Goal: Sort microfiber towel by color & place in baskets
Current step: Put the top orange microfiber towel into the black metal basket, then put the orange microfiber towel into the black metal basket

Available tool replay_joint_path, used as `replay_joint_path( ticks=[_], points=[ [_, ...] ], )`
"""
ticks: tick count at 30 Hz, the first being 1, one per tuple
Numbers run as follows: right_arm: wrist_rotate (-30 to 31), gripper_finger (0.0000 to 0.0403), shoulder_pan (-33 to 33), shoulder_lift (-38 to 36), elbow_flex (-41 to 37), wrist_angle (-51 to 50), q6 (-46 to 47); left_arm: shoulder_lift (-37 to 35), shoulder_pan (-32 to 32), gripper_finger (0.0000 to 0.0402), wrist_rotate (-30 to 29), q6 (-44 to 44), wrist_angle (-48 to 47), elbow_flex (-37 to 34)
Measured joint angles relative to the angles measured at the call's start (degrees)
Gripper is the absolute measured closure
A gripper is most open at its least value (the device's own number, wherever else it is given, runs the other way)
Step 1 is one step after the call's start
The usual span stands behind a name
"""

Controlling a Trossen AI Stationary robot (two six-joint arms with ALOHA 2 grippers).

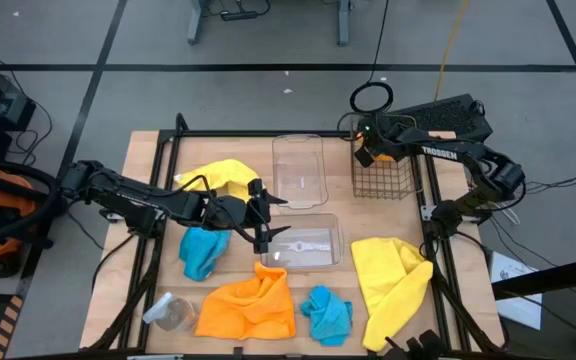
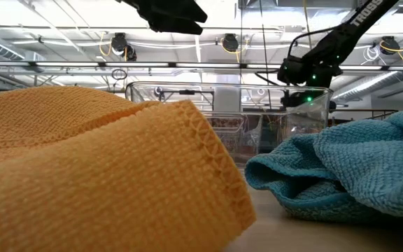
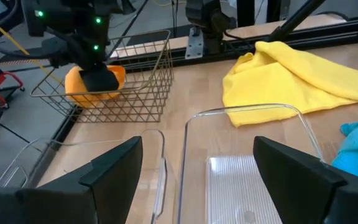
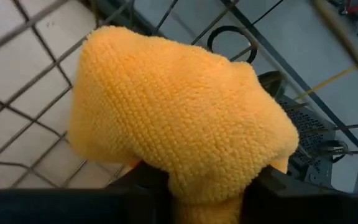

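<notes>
Orange towel down inside the wire basket; the right gripper is opening to release it. Left gripper, spread wide and empty, hovers above a clear bin.

The wooden tabletop carried two clear bins, a wire basket, yellow, orange and turquoise cloths, and, near the front-left corner, seemingly a small jar.
</notes>
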Motion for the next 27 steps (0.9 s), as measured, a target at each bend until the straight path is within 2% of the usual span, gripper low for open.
replay_joint_path(
  ticks=[8,13,20,27],
  points=[
    [0.0,0.0212,0.0,-0.5,0.0,-0.9,-0.8,0.0,0.0,0.0088,0.0,0.0,-0.2,0.0],
    [0.0,0.0178,0.1,-5.2,0.0,-7.8,2.2,0.0,0.0,0.0088,0.0,-0.2,-1.2,0.0],
    [-1.0,0.0134,4.6,-17.5,0.0,-16.5,7.2,0.0,-0.5,0.0088,0.0,-3.7,-1.7,0.0],
    [-11.3,0.0134,16.7,-34.8,0.0,-18.7,16.7,0.0,-4.6,0.0088,1.1,-4.5,-1.1,0.0]
  ],
)
